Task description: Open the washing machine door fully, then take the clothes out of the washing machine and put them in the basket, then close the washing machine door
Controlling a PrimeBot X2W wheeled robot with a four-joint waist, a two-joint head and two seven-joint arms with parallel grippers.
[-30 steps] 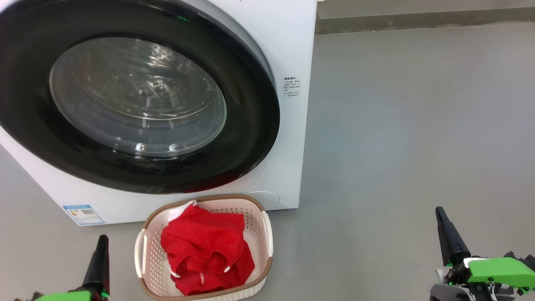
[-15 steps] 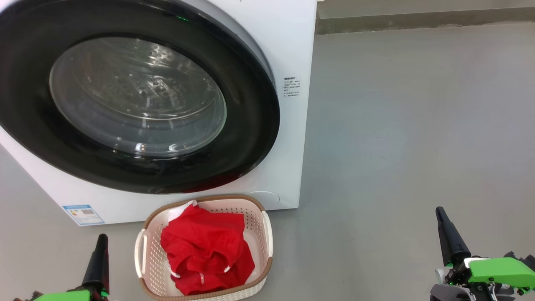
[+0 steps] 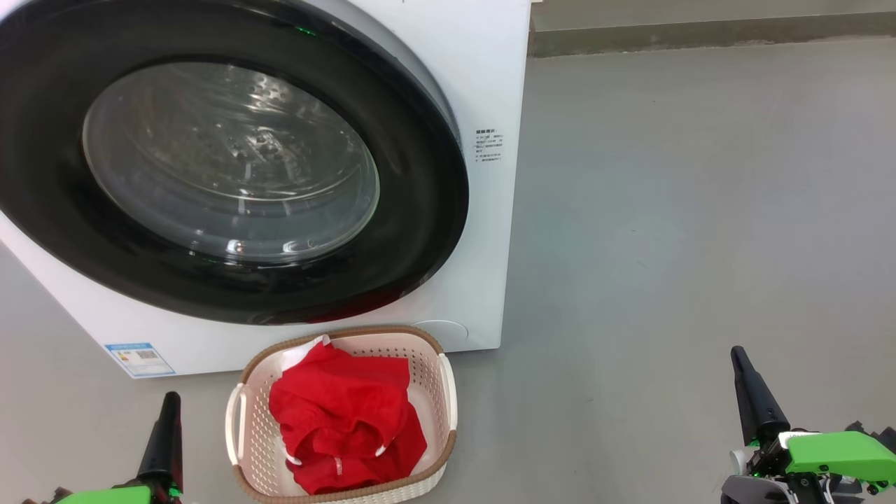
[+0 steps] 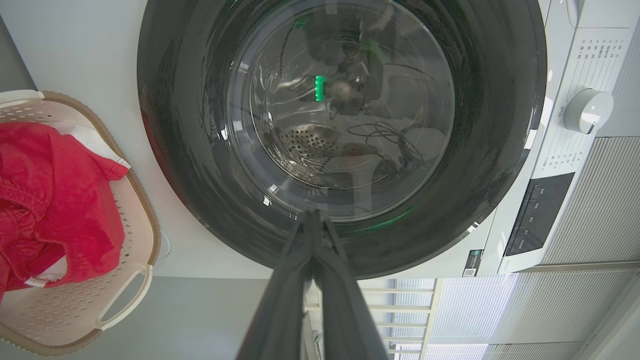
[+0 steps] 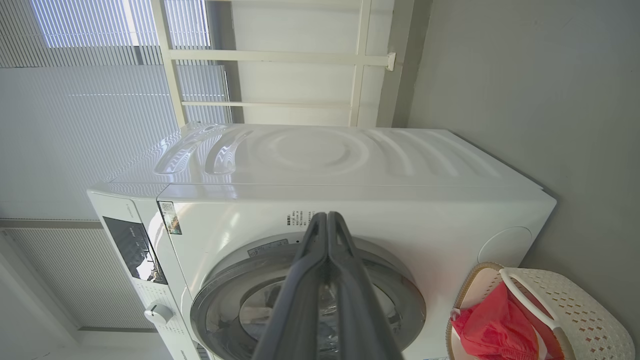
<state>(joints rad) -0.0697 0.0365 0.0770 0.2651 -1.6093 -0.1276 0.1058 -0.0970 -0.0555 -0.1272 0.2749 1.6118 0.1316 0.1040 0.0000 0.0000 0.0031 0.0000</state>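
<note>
So: the washing machine door (image 3: 231, 175) is seen shut flush against the front of the washing machine (image 3: 490, 84). No red is made out through the glass, so the drum is judged empty. The clothes (image 3: 343, 420) are heaped in the basket (image 3: 448, 395), which is parked on the floor right at the foot of the washing machine, just below the door.

Both pincers are pressed fully together with nothing clamped. The left gripper (image 3: 170, 402) and the right gripper (image 3: 737, 357) are held out in front of the washing machine, well clear of it. Task is judged pretty much wrapped up tbh.

If the clothes had to be grabbed: it's soft, light, floppy stuff, so a bunched fold at the top of the heap would best be pinched, and some dangling should be expected. The door is another story. It's stiff, with a glossy rim that's likely slippery, and no handle can be made out, so its outer edge would probably have to be hooked.
</note>
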